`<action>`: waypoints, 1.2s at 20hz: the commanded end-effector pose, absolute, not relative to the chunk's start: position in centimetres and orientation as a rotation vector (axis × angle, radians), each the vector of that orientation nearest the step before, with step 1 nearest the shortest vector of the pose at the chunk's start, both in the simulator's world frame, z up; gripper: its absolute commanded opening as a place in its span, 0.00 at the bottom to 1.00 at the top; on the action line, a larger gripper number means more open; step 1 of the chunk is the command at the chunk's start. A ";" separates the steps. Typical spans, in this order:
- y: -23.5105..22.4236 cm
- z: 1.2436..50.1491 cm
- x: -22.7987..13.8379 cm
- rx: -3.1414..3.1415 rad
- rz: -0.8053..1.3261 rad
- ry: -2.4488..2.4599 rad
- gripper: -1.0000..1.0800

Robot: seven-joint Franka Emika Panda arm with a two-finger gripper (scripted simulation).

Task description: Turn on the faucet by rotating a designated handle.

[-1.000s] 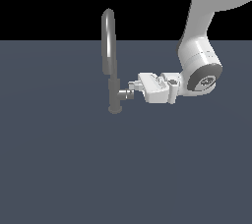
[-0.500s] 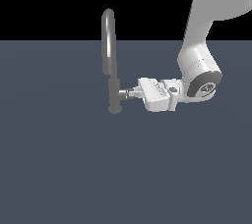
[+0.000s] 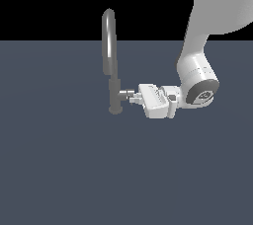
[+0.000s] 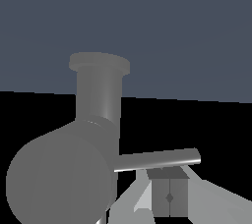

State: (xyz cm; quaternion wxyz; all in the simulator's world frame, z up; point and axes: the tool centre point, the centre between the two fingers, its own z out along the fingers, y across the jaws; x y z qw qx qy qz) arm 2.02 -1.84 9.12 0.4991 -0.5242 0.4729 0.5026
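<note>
Handle (image 3: pixel 126 93) juts from lower column of faucet (image 3: pixel 109 46) toward exterior view's right, thin lever pin (image 4: pixel 157 159) sticking out sideways. Faucet stands upright on dark grey bench (image 3: pixel 59 169), left of centre. Claw (image 3: pixel 134 97) level with handle, fingertips at stub end; fingers together in wrist view, not clamped on lever pin.

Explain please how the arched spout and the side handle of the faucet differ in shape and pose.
The spout is long and rises into a high narrow arch, while the handle is a short stub. The spout stands upright at the top of the faucet; the handle juts sideways from the lower column, toward the gripper. The handle carries a thin lever pin; the spout shows none. Both are grey metal.
</note>
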 end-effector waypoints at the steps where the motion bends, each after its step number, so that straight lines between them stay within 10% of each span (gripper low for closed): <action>1: -1.9 7.5 1.9 -1.259 1.226 1.160 0.00; 24: -1.8 3.5 4.6 -1.252 1.235 1.170 0.00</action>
